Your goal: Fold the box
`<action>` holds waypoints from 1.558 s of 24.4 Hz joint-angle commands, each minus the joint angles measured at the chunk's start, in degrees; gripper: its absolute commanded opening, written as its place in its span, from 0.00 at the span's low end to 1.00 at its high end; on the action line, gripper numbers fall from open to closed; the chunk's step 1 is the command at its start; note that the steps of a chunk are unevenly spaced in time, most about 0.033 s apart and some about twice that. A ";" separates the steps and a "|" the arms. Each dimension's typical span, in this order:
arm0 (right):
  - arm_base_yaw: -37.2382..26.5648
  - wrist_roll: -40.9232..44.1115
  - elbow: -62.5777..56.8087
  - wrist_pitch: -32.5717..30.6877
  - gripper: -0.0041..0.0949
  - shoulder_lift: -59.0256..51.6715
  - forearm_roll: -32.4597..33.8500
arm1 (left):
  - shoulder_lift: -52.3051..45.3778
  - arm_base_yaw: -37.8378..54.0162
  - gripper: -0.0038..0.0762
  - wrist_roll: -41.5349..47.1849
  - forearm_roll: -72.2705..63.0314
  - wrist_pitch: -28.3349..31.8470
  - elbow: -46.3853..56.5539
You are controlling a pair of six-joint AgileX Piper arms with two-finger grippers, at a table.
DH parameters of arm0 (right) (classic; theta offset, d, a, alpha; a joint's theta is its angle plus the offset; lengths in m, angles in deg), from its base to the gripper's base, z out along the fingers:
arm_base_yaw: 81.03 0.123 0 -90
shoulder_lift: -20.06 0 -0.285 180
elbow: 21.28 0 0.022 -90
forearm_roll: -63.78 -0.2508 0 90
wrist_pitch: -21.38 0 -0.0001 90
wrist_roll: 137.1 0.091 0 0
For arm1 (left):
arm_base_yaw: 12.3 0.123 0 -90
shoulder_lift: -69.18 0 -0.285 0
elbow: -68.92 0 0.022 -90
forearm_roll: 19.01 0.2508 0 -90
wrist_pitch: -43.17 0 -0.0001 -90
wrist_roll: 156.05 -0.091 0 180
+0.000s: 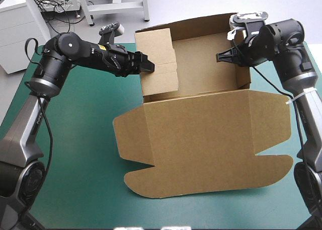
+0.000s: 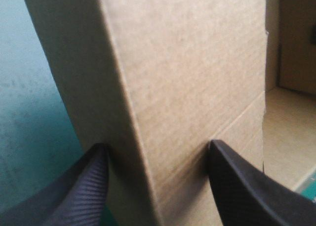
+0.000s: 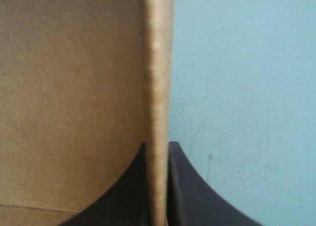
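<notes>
The brown box is held tilted up mid-table as an open tray at the back, its lid flat toward the front edge. My left gripper is at the tray's left wall, which stands folded inward. In the left wrist view my left gripper is open, its black fingers astride a folded corner of that wall. My right gripper reaches in at the tray's right wall. In the right wrist view my right gripper is shut on the upright edge of that wall.
The teal-green cover shows to the left of the box and along the front edge. The lid's rounded flaps reach near the table's front. A white cabinet stands beyond the far left corner.
</notes>
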 commanded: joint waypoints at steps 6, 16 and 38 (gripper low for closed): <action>4.89 2.86 1.73 3.56 0.02 -2.84 -0.20 | -2.39 -4.22 0.57 13.05 16.30 3.10 -1.73; 10.15 7.12 2.16 4.73 0.02 -3.20 2.77 | -2.39 -4.33 0.57 17.66 18.93 2.40 -1.73; 10.04 10.63 5.54 2.78 0.02 -4.25 5.73 | -7.09 -5.21 0.56 19.14 23.03 3.59 -1.31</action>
